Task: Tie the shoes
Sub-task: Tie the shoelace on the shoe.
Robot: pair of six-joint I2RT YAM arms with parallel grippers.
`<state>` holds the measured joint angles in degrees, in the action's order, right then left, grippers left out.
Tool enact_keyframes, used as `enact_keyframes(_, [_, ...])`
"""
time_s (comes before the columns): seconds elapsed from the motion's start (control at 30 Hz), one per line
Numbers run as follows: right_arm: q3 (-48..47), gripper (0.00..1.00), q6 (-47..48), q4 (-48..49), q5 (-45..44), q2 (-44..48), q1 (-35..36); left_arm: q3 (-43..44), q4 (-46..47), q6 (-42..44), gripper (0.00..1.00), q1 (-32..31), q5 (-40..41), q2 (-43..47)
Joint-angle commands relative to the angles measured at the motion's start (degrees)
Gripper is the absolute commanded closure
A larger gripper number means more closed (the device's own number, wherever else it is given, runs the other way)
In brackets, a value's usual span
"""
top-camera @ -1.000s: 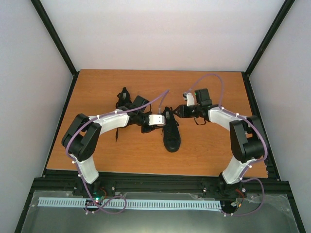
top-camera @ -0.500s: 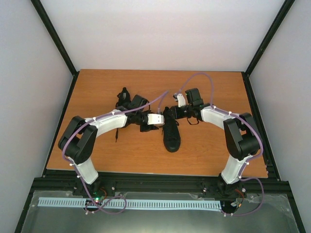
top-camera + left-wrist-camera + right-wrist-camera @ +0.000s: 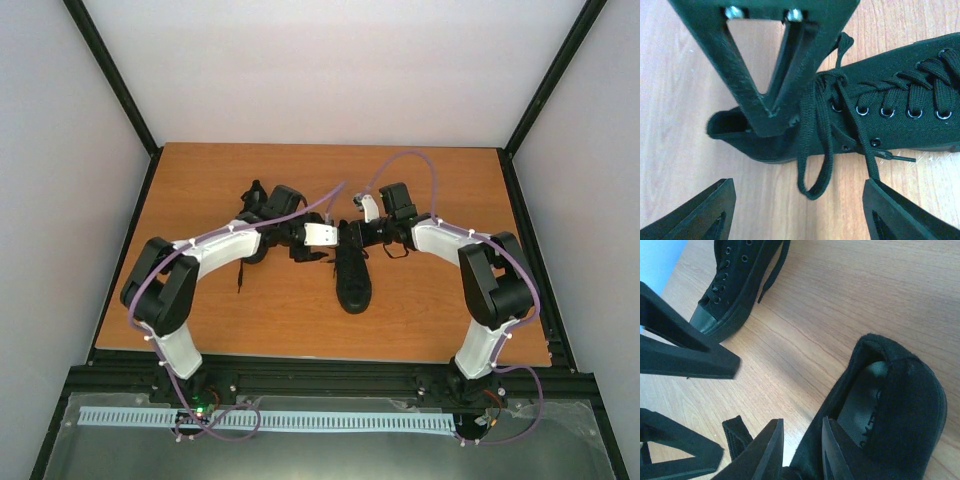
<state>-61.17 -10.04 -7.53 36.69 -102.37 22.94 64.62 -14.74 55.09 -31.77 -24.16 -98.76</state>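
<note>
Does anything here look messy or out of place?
Nothing spilled or broken. The middle shoe has undone laces: a loose loop droops over its side onto the table. The other shoe lies apart, its lace trailing on the wood too.

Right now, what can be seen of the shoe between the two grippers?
The middle shoe is a black canvas low-top with metal eyelets, black laces and a grey insole. It stands upright on the wooden table, toe toward the arm bases. A lace loop hangs over its side onto the wood. The right gripper sits at its heel collar; the left gripper hangs open by the loop.
</note>
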Motion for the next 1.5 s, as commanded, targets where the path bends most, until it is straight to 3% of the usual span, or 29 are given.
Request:
enact_keyframes(0.0, [-0.2,0.77,1.0,0.5,0.4,-0.5,0.5,1.3,3.3,0.2,0.31,-0.2,-3.1,-3.3])
enact_keyframes(0.17, [-0.5,0.77,0.9,0.3,0.8,-0.8,0.5,1.3,6.9,-0.1,0.36,-0.4,-2.8,-4.8])
enact_keyframes(0.3, [-0.5,0.77,1.0,0.2,1.0,-0.9,0.5,1.4,9.6,-2.9,0.46,-0.5,-2.9,-5.2])
enact_keyframes(0.37, [-0.8,0.77,1.0,0.1,1.0,-0.8,0.5,1.0,9.3,-3.8,0.57,-0.7,-3.6,-4.6])
enact_keyframes(0.5, [-1.1,0.76,1.0,-0.3,1.5,-0.4,0.5,-0.7,8.6,-2.7,0.94,-0.7,-3.8,-3.7])
enact_keyframes(0.53, [-1.2,0.75,1.3,-0.7,1.8,0.0,0.5,-0.9,8.7,-2.7,0.99,-0.8,-3.1,-3.6])
enact_keyframes(0.8, [6.0,0.55,0.2,3.0,10.9,8.1,-7.8,-2.5,11.2,-2.0,0.99,-0.1,-0.1,-3.6])
enact_keyframes(1.0, [13.3,0.33,-2.7,9.1,16.7,5.7,-9.0,-3.1,11.9,-2.2,0.99,0.0,-0.4,-3.4])
enact_keyframes(1.2, [15.8,0.31,-3.1,15.3,20.3,2.5,-9.0,-3.4,11.8,-1.9,0.99,0.0,-0.4,-2.9])
enact_keyframes(1.47, [17.2,0.33,-2.8,15.7,19.6,1.7,-11.4,-3.7,11.6,-1.4,0.99,0.0,-0.4,-2.5])
